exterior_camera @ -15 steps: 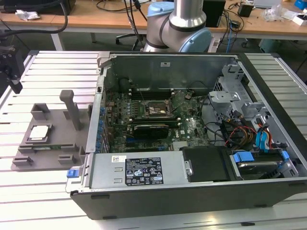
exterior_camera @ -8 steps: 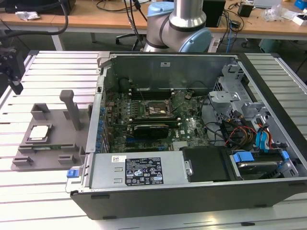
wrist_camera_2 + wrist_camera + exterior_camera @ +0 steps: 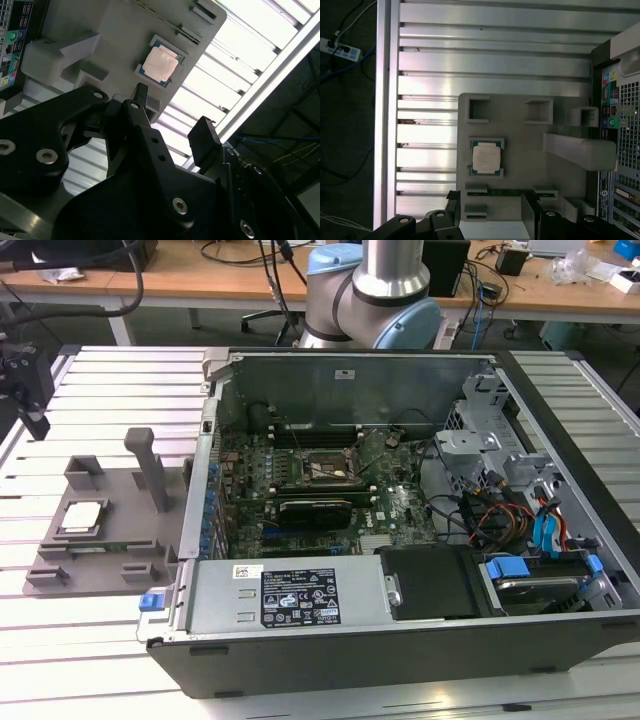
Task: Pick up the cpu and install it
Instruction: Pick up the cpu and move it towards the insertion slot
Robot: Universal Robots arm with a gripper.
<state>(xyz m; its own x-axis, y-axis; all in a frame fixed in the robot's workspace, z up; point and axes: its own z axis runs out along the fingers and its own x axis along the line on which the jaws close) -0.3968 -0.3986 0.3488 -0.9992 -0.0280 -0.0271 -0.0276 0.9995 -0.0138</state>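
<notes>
We see the gripper (image 3: 172, 106) spread, pinching nothing, above the tray (image 3: 520, 145); the cpu (image 3: 486, 157) lies flat in a recess toward the tray's edge away from the case (image 3: 350, 375); the tray sits near the table's (image 3: 80, 640) edge at the exterior view's left.

The open black computer case (image 3: 350, 380) and grey plastic fixture tray (image 3: 125, 540) are overlooked obliquely in the exterior view; the tray is shared, seemingly nearer, in both wrist views.
</notes>
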